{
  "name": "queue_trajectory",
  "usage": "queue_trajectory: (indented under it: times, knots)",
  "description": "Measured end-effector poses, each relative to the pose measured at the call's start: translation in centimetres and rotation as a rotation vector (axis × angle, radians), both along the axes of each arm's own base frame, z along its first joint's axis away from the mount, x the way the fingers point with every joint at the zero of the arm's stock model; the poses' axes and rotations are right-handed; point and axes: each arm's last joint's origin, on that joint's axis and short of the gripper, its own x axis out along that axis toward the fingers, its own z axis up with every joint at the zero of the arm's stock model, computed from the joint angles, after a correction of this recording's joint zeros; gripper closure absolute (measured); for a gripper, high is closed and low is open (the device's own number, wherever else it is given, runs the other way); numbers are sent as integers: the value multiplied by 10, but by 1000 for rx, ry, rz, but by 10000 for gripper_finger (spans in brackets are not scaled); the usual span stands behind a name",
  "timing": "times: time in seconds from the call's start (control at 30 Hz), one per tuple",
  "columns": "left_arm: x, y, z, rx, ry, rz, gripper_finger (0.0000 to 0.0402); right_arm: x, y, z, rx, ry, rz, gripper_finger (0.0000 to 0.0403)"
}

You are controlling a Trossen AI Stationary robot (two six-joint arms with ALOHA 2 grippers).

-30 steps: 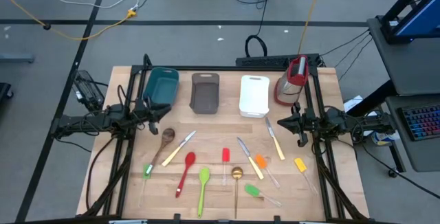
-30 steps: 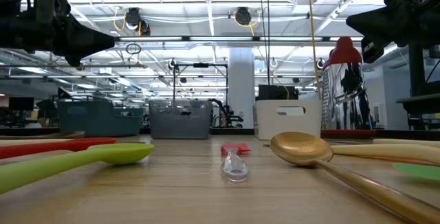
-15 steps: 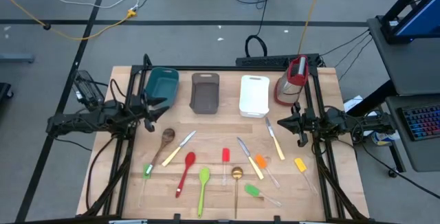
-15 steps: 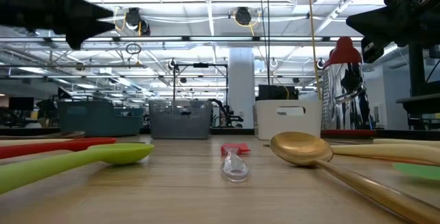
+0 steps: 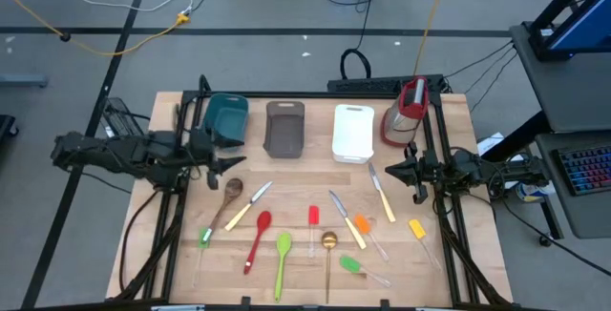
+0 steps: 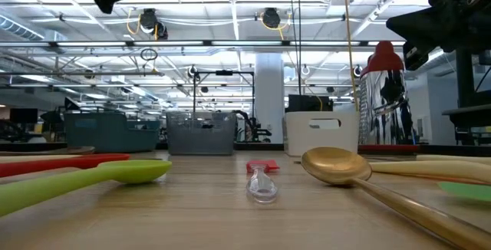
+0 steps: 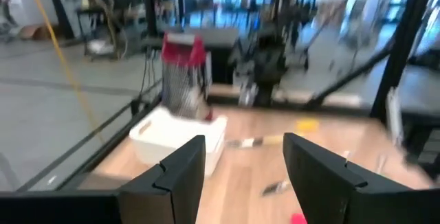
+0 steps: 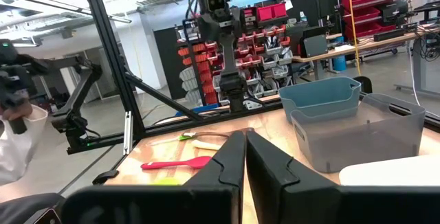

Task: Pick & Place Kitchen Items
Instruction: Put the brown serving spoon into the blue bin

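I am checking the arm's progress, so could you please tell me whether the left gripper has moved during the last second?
Yes. In the high view the left gripper is still beside the teal tub, but it has risen, and its fingers have opened.

No lettering, labels, brand marks or numbers can be read on any utensil, tub or surface in these views.
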Motion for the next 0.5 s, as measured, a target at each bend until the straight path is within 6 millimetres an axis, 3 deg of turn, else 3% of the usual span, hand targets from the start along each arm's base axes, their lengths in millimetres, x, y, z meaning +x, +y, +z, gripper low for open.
queue_trajectory:
  times: [0.2,0.5]
  knots:
    - [15,-9,-7,43,230,111,199,0,0,2,2,-17,0,394]
    - [29,-30,-29,-122,360,132,199,-1,0,7,2,-79,-2,394]
